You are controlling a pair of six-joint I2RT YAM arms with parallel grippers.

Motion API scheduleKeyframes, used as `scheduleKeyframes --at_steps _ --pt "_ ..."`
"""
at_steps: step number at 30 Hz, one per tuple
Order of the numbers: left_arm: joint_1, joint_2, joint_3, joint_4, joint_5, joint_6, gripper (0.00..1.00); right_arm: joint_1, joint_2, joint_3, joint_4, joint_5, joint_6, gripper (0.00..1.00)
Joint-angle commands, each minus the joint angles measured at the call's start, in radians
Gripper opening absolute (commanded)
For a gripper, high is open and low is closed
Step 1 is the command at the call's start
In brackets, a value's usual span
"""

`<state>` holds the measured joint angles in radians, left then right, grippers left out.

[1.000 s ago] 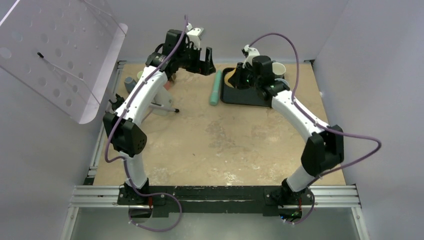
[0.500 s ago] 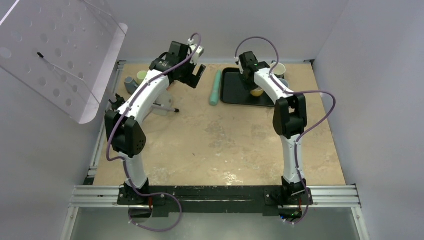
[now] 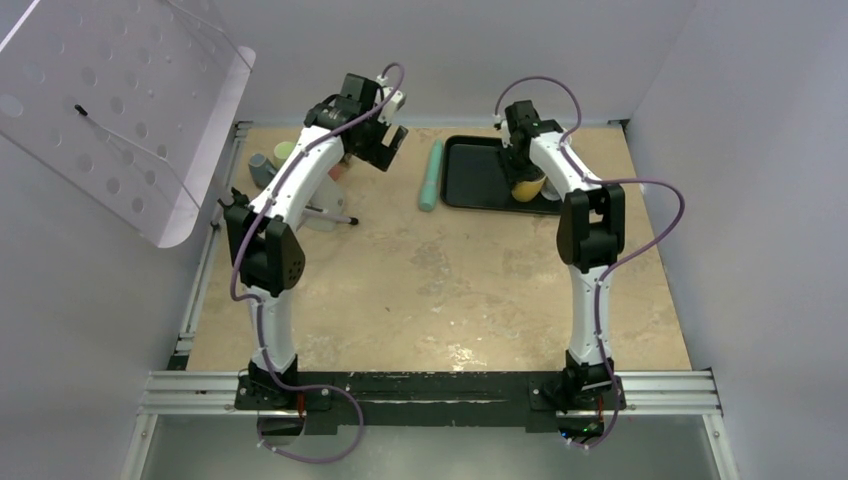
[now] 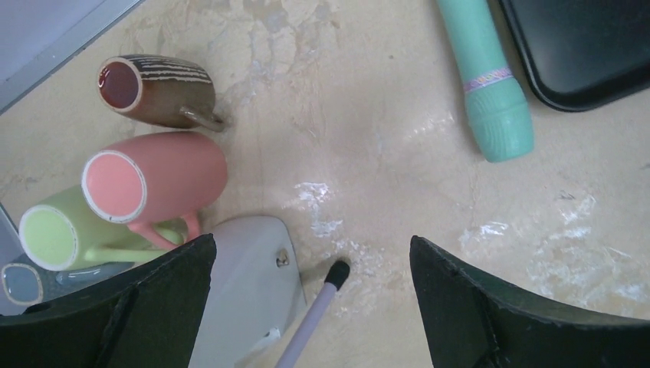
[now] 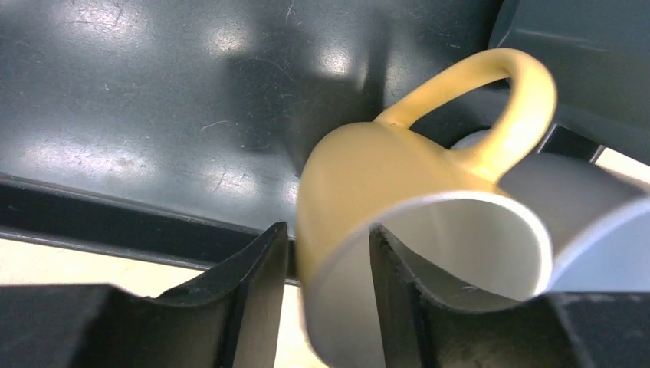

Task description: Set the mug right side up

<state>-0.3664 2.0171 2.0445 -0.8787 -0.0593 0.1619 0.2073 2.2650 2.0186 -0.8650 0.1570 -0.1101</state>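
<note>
Black tray (image 5: 115,92) on counter (image 3: 440,280): right jaws narrowly parted astride rim of yellow mug (image 5: 360,169); left jaws wide, empty; I would withdraw straight up, lest it tip.

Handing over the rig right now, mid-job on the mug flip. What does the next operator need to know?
The left gripper is open and empty, hovering off the flat black tray.
The right gripper has its jaws parted either side of the wall of the yellow mug with white inside, one finger inside; apparently not squeezing.
Mug: on the tray, mouth up, beside a pale grey cup.
Done: mug looks right side up.
Left: check it stands flat, then lift the right gripper clear.
</note>
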Motion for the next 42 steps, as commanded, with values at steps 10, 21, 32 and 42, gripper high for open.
scheduleKeyframes --at_steps 10,21,32,42 --pt "0.055 0.190 0.210 0.065 -0.182 0.003 0.88 0.006 -0.208 0.043 0.066 0.061 0.010 0.61" --pt "0.087 0.369 0.270 0.076 -0.330 -0.283 0.67 0.060 -0.410 -0.150 0.186 0.082 0.038 0.59" --pt "0.132 0.442 0.304 0.098 -0.274 -0.429 0.68 0.071 -0.513 -0.291 0.190 0.082 0.069 0.58" --pt "0.179 0.531 0.422 0.083 -0.062 -0.489 0.64 0.071 -0.548 -0.308 0.097 0.126 0.064 0.58"
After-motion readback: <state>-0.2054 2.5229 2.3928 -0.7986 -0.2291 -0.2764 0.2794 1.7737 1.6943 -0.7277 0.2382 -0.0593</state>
